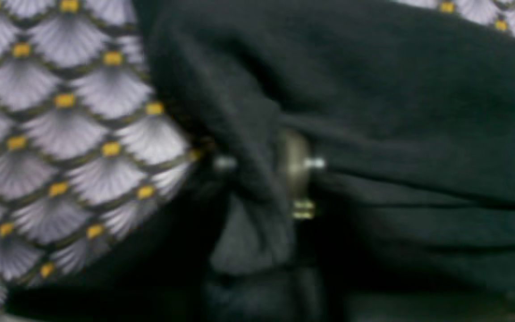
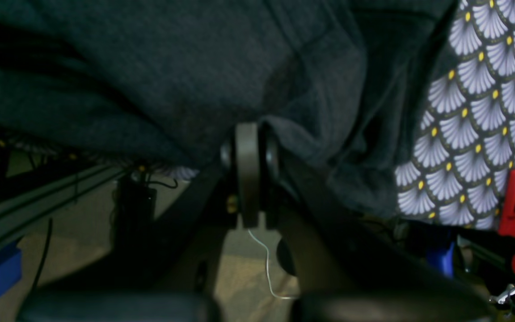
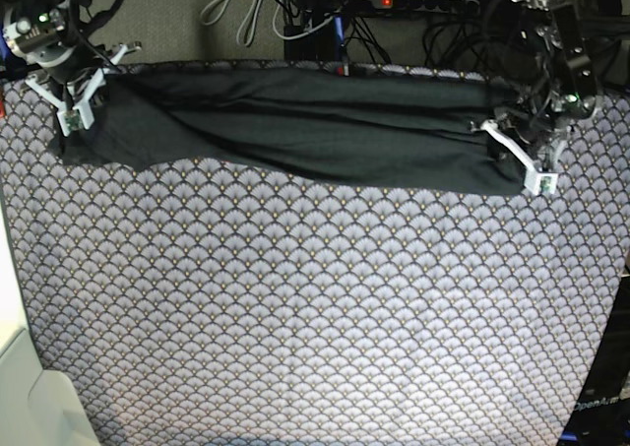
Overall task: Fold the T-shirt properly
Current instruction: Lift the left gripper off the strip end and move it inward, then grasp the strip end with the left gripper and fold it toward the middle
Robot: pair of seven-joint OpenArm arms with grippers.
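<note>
Overhead base view, near to far. The near and middle field is bare grey scallop-patterned cloth with yellow dots (image 3: 315, 308), spread flat over the work surface. Beyond it, along the far edge, the dark charcoal-grey, soft fabric T-shirt (image 3: 295, 126) lies drawn out into a long horizontal band with lengthwise creases, one arm at each end.

The left gripper (image 3: 520, 160), at the view's right end of the band, reaches in from the far right corner with its wrist angled down to the fabric. In the left wrist view its jaws stand close together with a bunched ridge of the T-shirt (image 1: 373, 112) pinched between them, the patterned cloth (image 1: 61, 134) beside.

The right gripper (image 3: 81, 99), at the view's left end, sits at the far left corner of the cloth. In the right wrist view the right gripper (image 2: 249, 147) is clenched on a fold of the T-shirt (image 2: 172, 67), lifted so that floor shows beneath.

Farthest back, a power strip with cables (image 3: 423, 3) lies on the floor.
</note>
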